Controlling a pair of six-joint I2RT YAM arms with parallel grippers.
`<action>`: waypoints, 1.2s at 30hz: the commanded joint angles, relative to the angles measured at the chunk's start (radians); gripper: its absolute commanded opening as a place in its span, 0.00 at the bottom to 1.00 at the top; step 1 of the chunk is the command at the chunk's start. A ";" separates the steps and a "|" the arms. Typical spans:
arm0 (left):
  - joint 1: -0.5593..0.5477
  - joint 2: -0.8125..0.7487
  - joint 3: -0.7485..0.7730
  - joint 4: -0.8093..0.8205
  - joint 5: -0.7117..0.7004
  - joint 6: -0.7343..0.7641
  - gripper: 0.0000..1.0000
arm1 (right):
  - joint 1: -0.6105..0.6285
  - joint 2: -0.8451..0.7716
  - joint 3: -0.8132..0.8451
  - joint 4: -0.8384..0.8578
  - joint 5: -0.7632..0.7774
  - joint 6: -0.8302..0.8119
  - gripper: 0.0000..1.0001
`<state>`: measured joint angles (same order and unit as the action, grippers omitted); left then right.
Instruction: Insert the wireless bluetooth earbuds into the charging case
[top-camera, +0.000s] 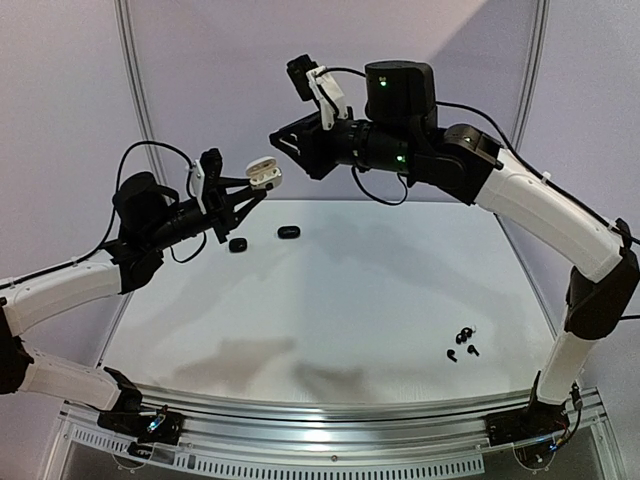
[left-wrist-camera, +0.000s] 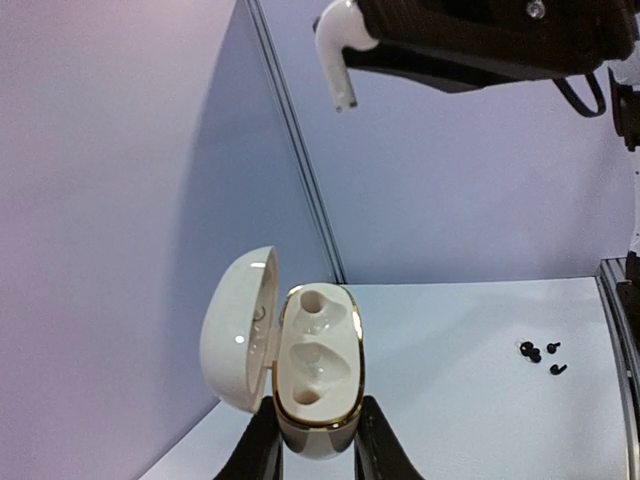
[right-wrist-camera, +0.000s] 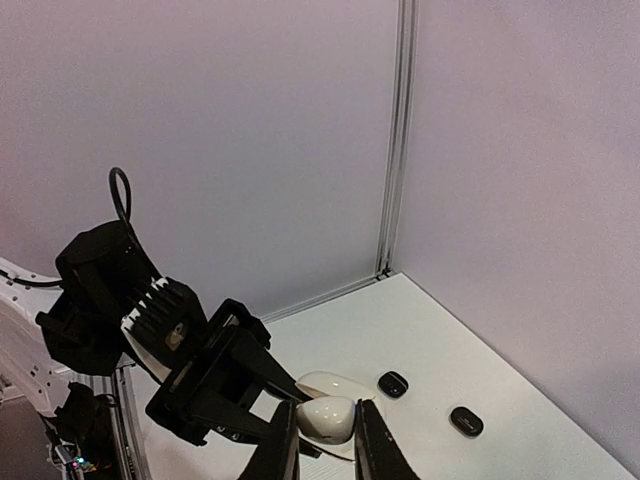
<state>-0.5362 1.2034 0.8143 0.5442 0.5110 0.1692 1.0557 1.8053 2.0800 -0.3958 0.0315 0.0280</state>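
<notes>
I've got L gripper (left-wrist-camera: 316, 445) clamping open case (left-wrist-camera: 320, 350), both wells empty; R gripper (top-camera: 283, 140) pinches white earbud (left-wrist-camera: 340, 55) nearby (black earbuds (top-camera: 462, 345) lie untouched). Nothing seated yet.

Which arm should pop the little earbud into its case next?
The right arm. The right gripper holds a white earbud close to the open case, whose slots look empty. The left gripper is busy holding that case.
</notes>
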 joint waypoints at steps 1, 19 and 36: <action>-0.016 -0.006 0.023 -0.052 -0.025 -0.045 0.00 | 0.001 0.041 -0.007 0.122 -0.066 -0.070 0.00; -0.013 -0.027 0.028 -0.086 -0.007 -0.122 0.00 | 0.002 0.085 -0.026 0.010 0.007 -0.173 0.00; -0.013 -0.028 0.023 -0.079 0.007 -0.120 0.00 | 0.001 0.109 -0.041 -0.012 0.045 -0.176 0.00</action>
<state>-0.5381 1.1931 0.8185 0.4728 0.5095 0.0509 1.0554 1.8854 2.0533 -0.3824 0.0540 -0.1375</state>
